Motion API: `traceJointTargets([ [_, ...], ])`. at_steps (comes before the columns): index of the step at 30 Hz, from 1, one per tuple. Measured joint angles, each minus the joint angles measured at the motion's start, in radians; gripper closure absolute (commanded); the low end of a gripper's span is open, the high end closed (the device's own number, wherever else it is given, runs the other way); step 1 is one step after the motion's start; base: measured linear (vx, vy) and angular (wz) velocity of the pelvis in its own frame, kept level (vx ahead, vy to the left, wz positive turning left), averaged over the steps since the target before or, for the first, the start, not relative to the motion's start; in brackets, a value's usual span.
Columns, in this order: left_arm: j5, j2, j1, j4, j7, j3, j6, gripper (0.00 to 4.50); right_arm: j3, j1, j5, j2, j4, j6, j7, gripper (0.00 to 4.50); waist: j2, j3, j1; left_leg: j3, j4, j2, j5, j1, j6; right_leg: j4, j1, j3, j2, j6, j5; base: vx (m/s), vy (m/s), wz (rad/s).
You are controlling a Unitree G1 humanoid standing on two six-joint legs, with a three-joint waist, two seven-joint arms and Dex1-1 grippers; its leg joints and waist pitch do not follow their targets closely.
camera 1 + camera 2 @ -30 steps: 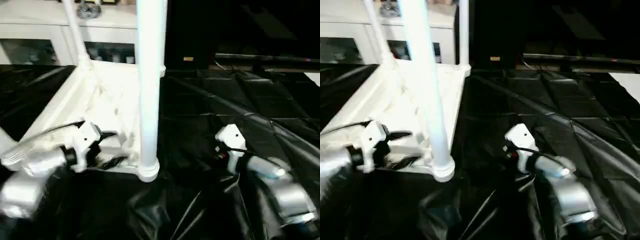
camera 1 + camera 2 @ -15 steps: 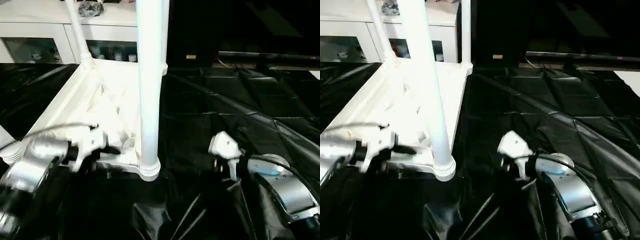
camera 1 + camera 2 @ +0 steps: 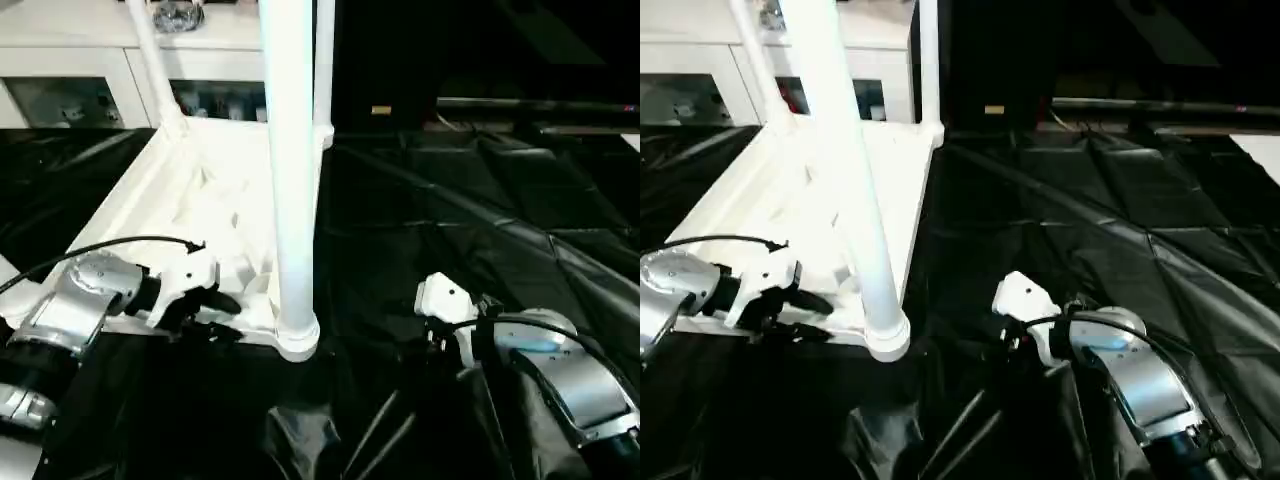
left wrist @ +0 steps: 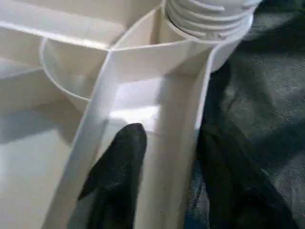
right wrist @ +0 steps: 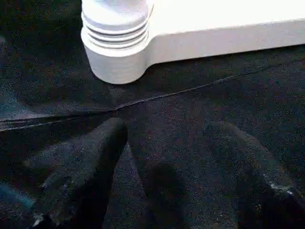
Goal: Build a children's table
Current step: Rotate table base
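The children's table lies upside down on black cloth, its white tabletop (image 3: 190,200) showing the ribbed underside. A thick white leg (image 3: 290,150) stands in the near right corner socket (image 3: 298,337). Two thinner-looking legs (image 3: 150,60) rise at the far corners. My left gripper (image 4: 174,138) sits astride the tabletop's near rim, open. One black finger (image 4: 121,167) is inside a rib pocket and the other is outside against the cloth. My right gripper (image 5: 167,129) hovers open over the cloth, right of that socket (image 5: 114,43), with nothing between its fingers.
Wrinkled black cloth (image 3: 480,210) covers the whole work surface to the right and front. A white glass-door cabinet (image 3: 80,70) stands behind the table. A black cable (image 3: 110,245) loops over my left wrist.
My left gripper's fingers have drawn closer together around the near rim. The right gripper has shifted slightly left toward the corner socket, its fingers unchanged.
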Motion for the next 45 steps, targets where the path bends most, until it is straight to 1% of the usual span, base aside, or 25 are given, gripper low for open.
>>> traceJointTargets([
  [1, 0.001, 0.0, -0.004, 0.005, -0.001, 0.0, -0.002, 2.9, 0.0, 0.0, 0.0, 0.0, 0.001, -0.001, 0.0, 1.32, 0.0, 0.0, 0.0, 0.0, 0.0, 0.0, 0.0, 0.0, 0.0, 0.0, 0.0, 0.0, 0.0, 0.0, 0.0, 0.0, 0.0, 0.0],
  [3, 0.003, -0.001, -0.005, 0.008, -0.008, 0.0, -0.008, 2.96, 0.0, -0.002, 0.0, 0.001, 0.006, -0.004, 0.0, 1.32, 0.0, 0.0, 0.0, 0.0, 0.0, 0.0, 0.0, 0.0, 0.0, 0.0, 0.0, 0.0, 0.0, 0.0, 0.0, 0.0, 0.0, 0.0],
  [5, 0.007, -0.004, -0.008, 0.022, -0.015, -0.001, -0.014, 3.26, 0.001, -0.004, -0.002, 0.001, 0.021, -0.012, 0.003, 1.32, 0.0, 0.0, 0.0, 0.001, 0.0, 0.0, 0.0, 0.0, 0.0, 0.0, 0.0, 0.0, 0.0, 0.0, 0.0, 0.0, 0.0, 0.0],
  [13, 0.008, -0.005, -0.01, 0.043, -0.037, 0.0, -0.016, 3.95, 0.017, -0.021, -0.01, 0.01, 0.092, -0.054, 0.016, 1.32, 0.001, 0.0, 0.001, 0.002, 0.0, 0.001, 0.0, 0.0, 0.0, 0.0, 0.0, 0.0, 0.0, 0.0, 0.0, 0.0, 0.0, 0.0],
  [14, 0.008, -0.005, -0.01, 0.043, -0.04, 0.0, -0.016, 4.16, 0.017, -0.022, -0.011, 0.01, 0.096, -0.06, 0.016, 1.32, 0.001, 0.0, 0.001, 0.002, 0.0, 0.001, 0.0, 0.0, 0.0, 0.0, -0.001, 0.0, 0.0, 0.0, 0.0, 0.0, 0.0, 0.0],
  [18, 0.007, -0.01, -0.01, 0.04, -0.054, 0.0, -0.016, 4.29, 0.018, -0.024, -0.013, 0.012, 0.146, -0.092, 0.019, 1.32, 0.001, 0.0, 0.001, 0.003, 0.0, 0.001, 0.0, -0.001, 0.0, 0.0, -0.001, 0.001, 0.0, 0.0, 0.0, 0.0, 0.0, 0.0],
  [20, 0.002, -0.021, -0.009, 0.031, -0.06, 0.0, -0.007, 4.47, 0.018, -0.028, -0.014, 0.017, 0.194, -0.122, 0.021, 1.32, 0.001, 0.0, -0.005, 0.005, 0.0, 0.001, 0.0, -0.001, 0.0, 0.0, -0.003, 0.002, 0.0, 0.0, 0.0, 0.0, 0.0, 0.0],
  [21, -0.004, -0.026, -0.008, 0.025, -0.059, 0.003, 0.005, 4.47, 0.017, -0.029, -0.015, 0.021, 0.215, -0.137, 0.021, 1.32, 0.001, 0.0, -0.008, 0.006, 0.0, 0.002, 0.0, -0.002, 0.0, 0.0, -0.004, 0.003, 0.0, 0.0, 0.0, 0.0, 0.0, 0.0],
  [22, -0.014, -0.041, -0.006, 0.01, -0.052, 0.01, 0.032, 4.49, 0.012, -0.033, -0.015, 0.03, 0.258, -0.161, 0.019, 1.32, 0.001, 0.0, -0.01, 0.007, 0.0, 0.002, 0.0, -0.003, 0.0, 0.0, -0.005, 0.003, 0.0, 0.0, 0.0, 0.0, 0.0, 0.0],
  [24, -0.03, -0.061, -0.004, -0.013, -0.036, 0.013, 0.063, 4.49, 0.008, -0.037, -0.014, 0.041, 0.296, -0.181, 0.017, 1.32, 0.001, 0.0, -0.011, 0.008, -0.001, 0.003, 0.0, -0.006, 0.0, 0.0, -0.009, 0.003, 0.0, 0.0, 0.0, 0.0, 0.0, 0.0],
  [26, -0.032, -0.088, 0.002, -0.032, 0.007, 0.019, 0.09, 4.49, -0.011, -0.061, -0.011, 0.066, 0.365, -0.224, 0.003, 1.32, 0.001, 0.0, -0.012, 0.009, -0.001, 0.003, 0.001, -0.009, 0.002, 0.001, -0.012, 0.003, 0.0, 0.0, 0.0, 0.0, 0.0, 0.0],
  [28, -0.024, -0.129, 0.009, -0.052, 0.073, 0.023, 0.109, 4.49, -0.051, -0.094, -0.001, 0.102, 0.442, -0.263, -0.03, 1.32, 0.002, 0.0, -0.01, 0.009, -0.001, 0.003, 0.002, -0.009, 0.003, 0.001, -0.012, 0.002, 0.0, -0.001, 0.0, 0.0, 0.0, 0.0],
  [31, -0.021, -0.177, 0.012, -0.076, 0.151, 0.024, 0.138, 4.49, -0.083, -0.121, 0.027, 0.13, 0.478, -0.285, -0.051, 1.32, 0.002, 0.0, -0.008, 0.01, -0.001, 0.003, 0.002, -0.009, 0.004, 0.001, -0.012, 0.002, -0.001, -0.001, 0.0, 0.0, 0.0, 0.0],
  [33, -0.005, -0.212, 0.016, -0.095, 0.21, 0.031, 0.157, 4.49, -0.097, -0.12, 0.042, 0.131, 0.47, -0.275, -0.053, 1.32, 0.005, -0.001, -0.007, 0.011, -0.001, 0.003, 0.003, -0.009, 0.005, 0.001, -0.012, 0.002, -0.001, -0.001, 0.0, 0.0, 0.0, 0.0],
  [34, 0.004, -0.23, 0.018, -0.103, 0.242, 0.033, 0.167, 4.49, -0.102, -0.118, 0.05, 0.13, 0.439, -0.257, -0.058, 1.32, 0.006, -0.001, -0.007, 0.012, -0.001, 0.003, 0.003, -0.009, 0.005, 0.001, -0.012, 0.003, -0.001, -0.001, 0.0, 0.0, 0.0, 0.0],
  [36, 0.02, -0.252, 0.019, -0.109, 0.287, 0.034, 0.172, 4.49, -0.118, -0.108, 0.087, 0.132, 0.34, -0.204, -0.065, 1.32, 0.008, -0.001, -0.008, 0.012, -0.001, 0.003, 0.004, -0.009, 0.006, 0.001, -0.012, 0.003, -0.001, 0.0, 0.0, 0.0, 0.0, 0.0],
  [37, 0.029, -0.262, 0.019, -0.11, 0.311, 0.034, 0.173, 4.49, -0.134, -0.108, 0.121, 0.138, 0.269, -0.165, -0.067, 1.32, 0.009, -0.002, -0.008, 0.012, -0.002, 0.003, 0.006, -0.008, 0.01, 0.001, -0.012, 0.003, -0.001, 0.0, 0.0, 0.0, 0.0, 0.0],
  [40, 0.052, -0.286, 0.021, -0.116, 0.343, 0.027, 0.168, 4.49, -0.163, -0.125, 0.184, 0.147, 0.151, -0.103, -0.075, 1.32, 0.007, -0.002, -0.003, 0.012, -0.003, 0.004, 0.008, -0.006, 0.012, 0.001, -0.011, 0.003, -0.001, 0.0, 0.0, 0.0, 0.0, 0.0],
  [42, 0.058, -0.295, 0.023, -0.117, 0.357, 0.02, 0.148, 4.49, -0.171, -0.135, 0.199, 0.147, 0.105, -0.077, -0.087, 1.32, 0.007, -0.002, -0.001, 0.013, -0.003, 0.003, 0.009, -0.006, 0.012, 0.001, -0.011, 0.003, -0.002, 0.0, 0.0, 0.0, 0.0, 0.0],
  [45, 0.065, -0.294, 0.035, -0.137, 0.365, 0.018, 0.141, 4.49, -0.174, -0.135, 0.197, 0.14, 0.067, -0.048, -0.097, 1.32, 0.007, -0.002, -0.001, 0.014, -0.003, 0.003, 0.009, -0.007, 0.011, 0.0, -0.011, 0.004, -0.003, 0.0, 0.0, 0.0, 0.0, 0.0],
])
